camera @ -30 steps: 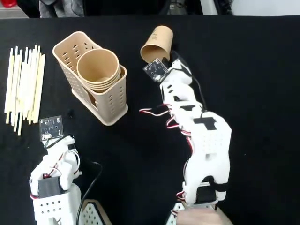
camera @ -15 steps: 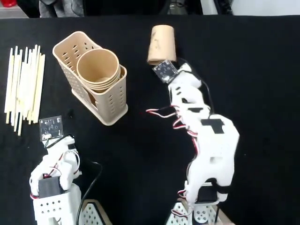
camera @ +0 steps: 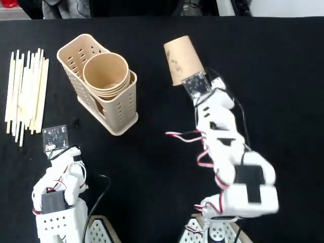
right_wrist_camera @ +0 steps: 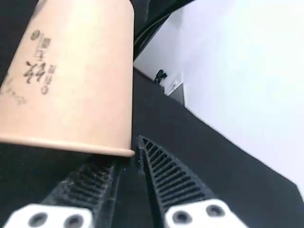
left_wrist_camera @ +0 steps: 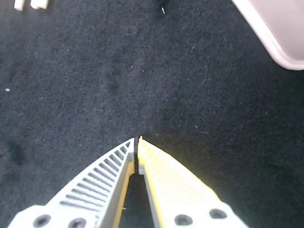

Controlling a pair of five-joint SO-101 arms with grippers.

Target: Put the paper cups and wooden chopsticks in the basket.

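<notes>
Right tool (right_wrist_camera: 138,142) pinches the rim of a paper cup (camera: 182,56), apparently firmly, near the far edge of the counter (camera: 283,61). Advice: carry it mouth-up over the basket (camera: 123,117) toward the far-left corner, then nest it squarely in the stacked cups (camera: 105,73). Left tool (left_wrist_camera: 137,140) is closed and empty.

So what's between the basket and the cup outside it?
Nothing. In the high view, the stretch of table between the basket and the cup is bare.
</notes>
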